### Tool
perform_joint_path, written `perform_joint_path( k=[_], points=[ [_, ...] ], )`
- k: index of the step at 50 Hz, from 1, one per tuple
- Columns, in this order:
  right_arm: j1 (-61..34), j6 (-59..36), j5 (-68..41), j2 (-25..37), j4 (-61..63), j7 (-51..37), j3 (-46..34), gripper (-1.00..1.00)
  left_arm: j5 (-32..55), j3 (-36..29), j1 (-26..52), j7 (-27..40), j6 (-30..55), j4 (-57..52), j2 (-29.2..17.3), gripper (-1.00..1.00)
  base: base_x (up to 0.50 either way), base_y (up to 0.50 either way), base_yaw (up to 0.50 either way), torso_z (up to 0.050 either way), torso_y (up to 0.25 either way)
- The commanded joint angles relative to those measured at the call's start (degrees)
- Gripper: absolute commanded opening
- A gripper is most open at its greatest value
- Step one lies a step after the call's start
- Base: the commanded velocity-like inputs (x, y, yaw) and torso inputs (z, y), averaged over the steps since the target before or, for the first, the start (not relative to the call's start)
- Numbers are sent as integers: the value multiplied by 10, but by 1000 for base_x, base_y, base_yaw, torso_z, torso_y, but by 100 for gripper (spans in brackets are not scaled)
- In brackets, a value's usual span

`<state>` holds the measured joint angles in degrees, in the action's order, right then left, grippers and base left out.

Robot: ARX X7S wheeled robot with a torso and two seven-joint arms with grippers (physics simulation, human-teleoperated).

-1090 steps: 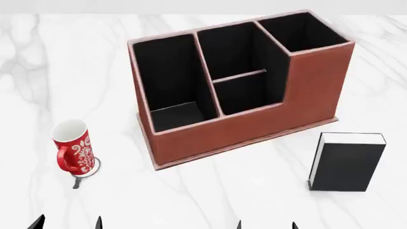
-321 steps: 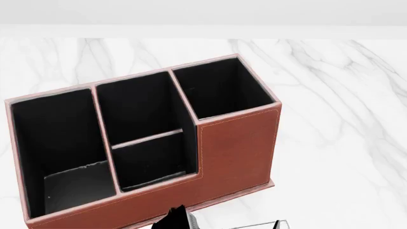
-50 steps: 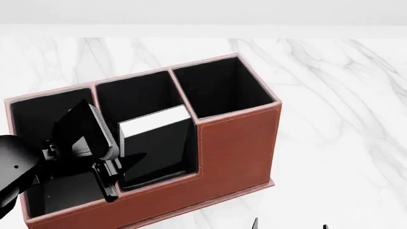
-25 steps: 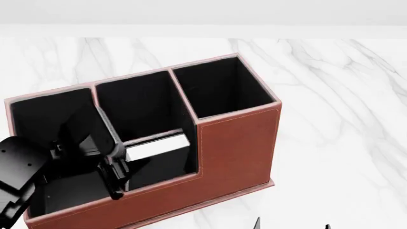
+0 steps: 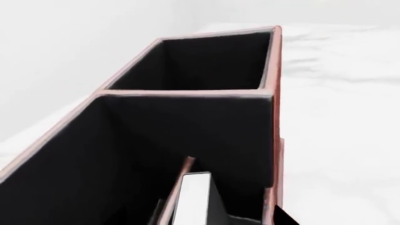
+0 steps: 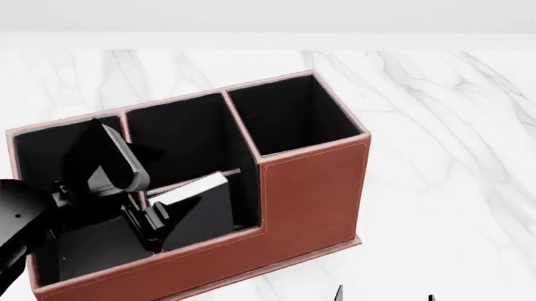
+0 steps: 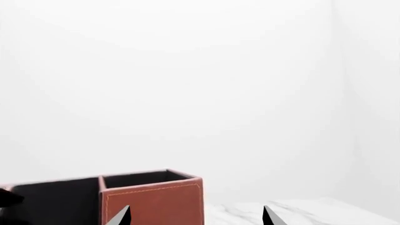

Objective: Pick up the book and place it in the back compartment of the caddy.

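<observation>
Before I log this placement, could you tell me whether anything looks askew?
Yes: the book sits tilted in the caddy's shallow front cell, its white page edge leaning against the divider, not upright. The left claw is right beside it.

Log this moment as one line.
book: tilted inside front compartment | caddy: upright | left gripper: at book, grip unclear | right gripper: open, empty

Simulated marble desk point(image 6: 435, 125), blank backdrop.
</observation>
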<state>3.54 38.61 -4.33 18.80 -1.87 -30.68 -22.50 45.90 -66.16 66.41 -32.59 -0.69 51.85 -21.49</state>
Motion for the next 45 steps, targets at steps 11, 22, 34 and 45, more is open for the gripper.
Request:
perform_joint_path(
  k=[11,22,34,45],
  points=[
    [0,-13,4,3,8,-13,8,100,139,24,-176,287,120,-636,-319,100,0,0,0,0,0],
    [2,-21,13,5,16,-23,13,100,120,13,-292,341,24,-730,-387,100,0,0,0,0,0],
    [11,-51,26,18,57,-46,40,100,91,21,-334,394,-36,-787,-414,100,0,0,0,0,0],
    [52,-65,50,37,135,-73,68,100,32,29,-380,469,-101,-861,-457,100,0,0,0,0,0]
  ],
)
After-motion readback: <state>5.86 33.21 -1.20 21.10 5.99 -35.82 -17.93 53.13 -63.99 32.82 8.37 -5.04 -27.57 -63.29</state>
